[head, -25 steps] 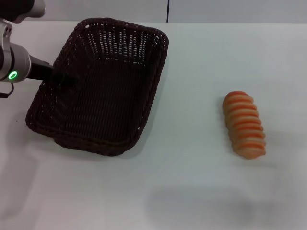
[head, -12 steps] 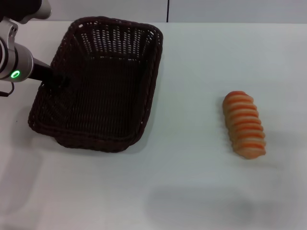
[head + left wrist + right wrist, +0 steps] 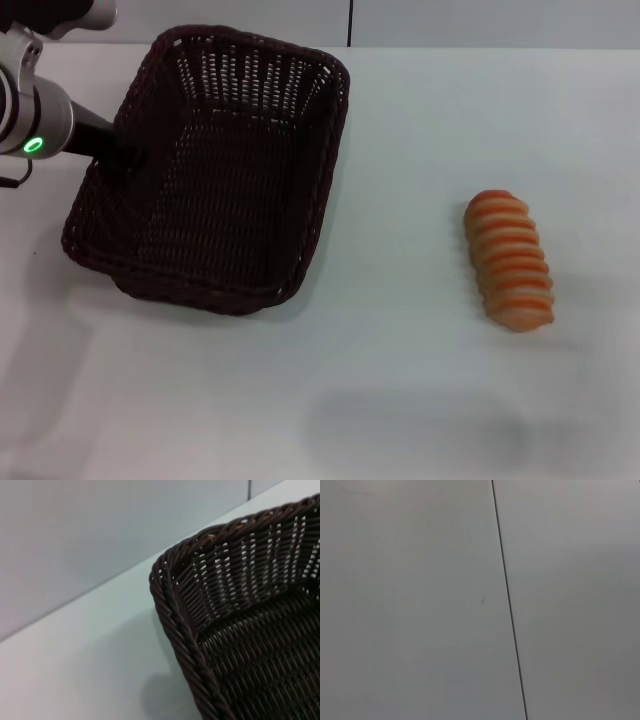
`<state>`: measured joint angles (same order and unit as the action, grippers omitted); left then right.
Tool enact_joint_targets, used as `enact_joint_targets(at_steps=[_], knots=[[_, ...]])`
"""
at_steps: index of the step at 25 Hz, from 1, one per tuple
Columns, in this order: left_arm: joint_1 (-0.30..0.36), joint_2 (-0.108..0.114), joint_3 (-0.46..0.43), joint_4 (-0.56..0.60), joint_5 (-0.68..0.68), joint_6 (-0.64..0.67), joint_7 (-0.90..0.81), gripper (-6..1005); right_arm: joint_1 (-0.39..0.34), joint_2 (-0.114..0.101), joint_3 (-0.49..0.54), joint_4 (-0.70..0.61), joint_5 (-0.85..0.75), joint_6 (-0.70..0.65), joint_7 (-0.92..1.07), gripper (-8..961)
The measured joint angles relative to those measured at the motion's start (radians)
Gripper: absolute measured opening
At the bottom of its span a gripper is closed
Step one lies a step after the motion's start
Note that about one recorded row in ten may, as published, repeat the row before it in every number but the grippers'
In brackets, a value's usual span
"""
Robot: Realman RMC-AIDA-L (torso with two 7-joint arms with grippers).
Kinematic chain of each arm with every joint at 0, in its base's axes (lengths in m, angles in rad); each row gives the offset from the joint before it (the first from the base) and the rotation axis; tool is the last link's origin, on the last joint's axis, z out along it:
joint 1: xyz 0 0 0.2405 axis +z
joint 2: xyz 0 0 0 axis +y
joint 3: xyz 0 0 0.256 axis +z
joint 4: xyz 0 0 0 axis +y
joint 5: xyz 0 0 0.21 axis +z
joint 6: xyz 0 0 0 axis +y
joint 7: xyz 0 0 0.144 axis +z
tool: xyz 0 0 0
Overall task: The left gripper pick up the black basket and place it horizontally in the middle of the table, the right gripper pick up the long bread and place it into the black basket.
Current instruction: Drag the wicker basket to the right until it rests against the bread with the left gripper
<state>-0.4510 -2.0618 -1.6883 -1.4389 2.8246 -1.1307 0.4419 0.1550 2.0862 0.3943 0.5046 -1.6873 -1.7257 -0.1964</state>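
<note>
At ten o'clock in your head view you see the left arm [image 3: 35,120], a rounded silver-grey casing bearing a small glowing green ring light [image 3: 35,146]. A thin dark cable loops just below the casing, and a black tapering section runs out to the left gripper [image 3: 128,160], whose fingers you probably can't separate from the dark weave.

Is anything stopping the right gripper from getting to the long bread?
Probably not. The long bread lies alone on the bare table, far from the black basket. The right gripper itself is out of view.
</note>
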Motion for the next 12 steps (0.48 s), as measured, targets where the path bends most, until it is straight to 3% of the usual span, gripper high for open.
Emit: enact_joint_targets(at_steps=[8,12], knots=[[-0.015,0.002,-0.042,-0.048,-0.076,-0.033,0.141,281,-0.001,0.000,0.000,0.002,-0.002,-0.009,0.000,771],[-0.066,0.003,-0.113,-0.063,-0.121,-0.111,0.254,278,-0.003,0.000,0.000,0.004,-0.004,-0.012,0.000,771]])
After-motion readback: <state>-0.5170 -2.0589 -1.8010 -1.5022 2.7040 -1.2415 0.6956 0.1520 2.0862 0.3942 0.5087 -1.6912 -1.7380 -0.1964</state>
